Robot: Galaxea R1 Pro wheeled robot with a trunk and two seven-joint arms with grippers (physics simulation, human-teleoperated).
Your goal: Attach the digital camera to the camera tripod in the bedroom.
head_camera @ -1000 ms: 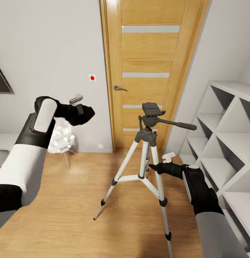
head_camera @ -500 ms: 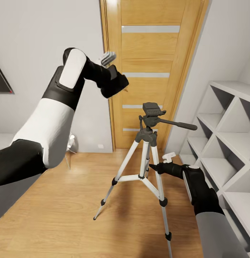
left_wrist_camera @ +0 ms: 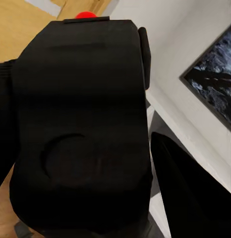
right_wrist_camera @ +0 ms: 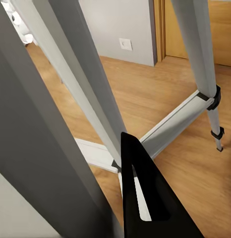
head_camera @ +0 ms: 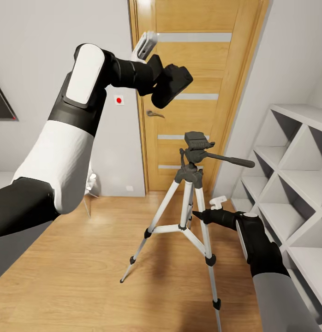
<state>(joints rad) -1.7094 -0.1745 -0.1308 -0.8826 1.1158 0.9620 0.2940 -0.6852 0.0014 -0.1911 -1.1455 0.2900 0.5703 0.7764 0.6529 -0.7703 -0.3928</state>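
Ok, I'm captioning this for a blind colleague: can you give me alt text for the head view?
The left gripper holds the digital camera raised in front of a wooden door, above and left of the camera tripod standing on the wood floor. The right gripper sits low beside one tripod leg, with white cube shelves at the right.

no readable text, label, brand, number or sign stands on anything in these views.

Left hand (head_camera: 166,87) holds digital camera (head_camera: 172,85) above camera tripod (head_camera: 191,198), by door (head_camera: 193,92).
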